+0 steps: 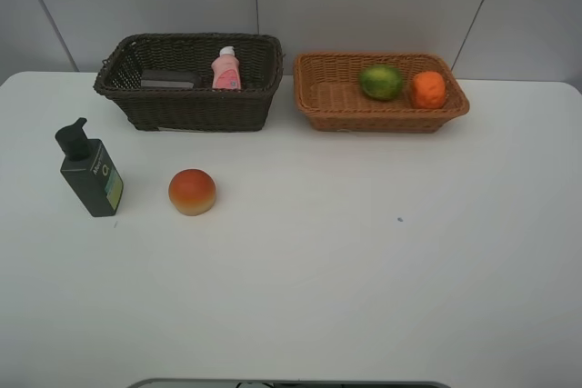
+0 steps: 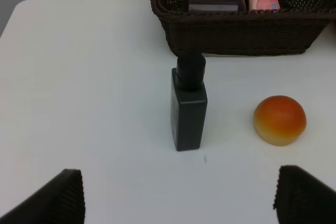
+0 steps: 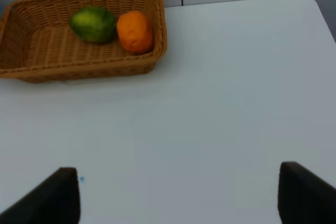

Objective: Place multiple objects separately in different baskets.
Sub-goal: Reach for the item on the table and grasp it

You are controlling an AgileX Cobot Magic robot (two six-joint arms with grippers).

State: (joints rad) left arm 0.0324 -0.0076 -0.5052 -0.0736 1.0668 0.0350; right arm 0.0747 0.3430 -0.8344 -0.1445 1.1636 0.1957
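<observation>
Ext. high view: the dark brown basket [image 1: 191, 108] held the pink bottle [image 1: 225, 70], upright, and a dim flat box [image 1: 168, 80] lying beside it. The tan basket [image 1: 382, 120], just to its right, held the green fruit [image 1: 381, 82] & the orange [image 1: 427, 90]. On the white table [image 1: 364, 261], in front of the dark basket, stood the pump bottle [image 1: 91, 170] and the peach [image 1: 192, 192], near but apart. L wrist view: the left gripper [image 2: 178, 195] was spread wide, holding nothing, w/ pump bottle & peach ahead. R wrist view: the right gripper [image 3: 178, 192] gaped likewise, empty, tan basket beyond.
</observation>
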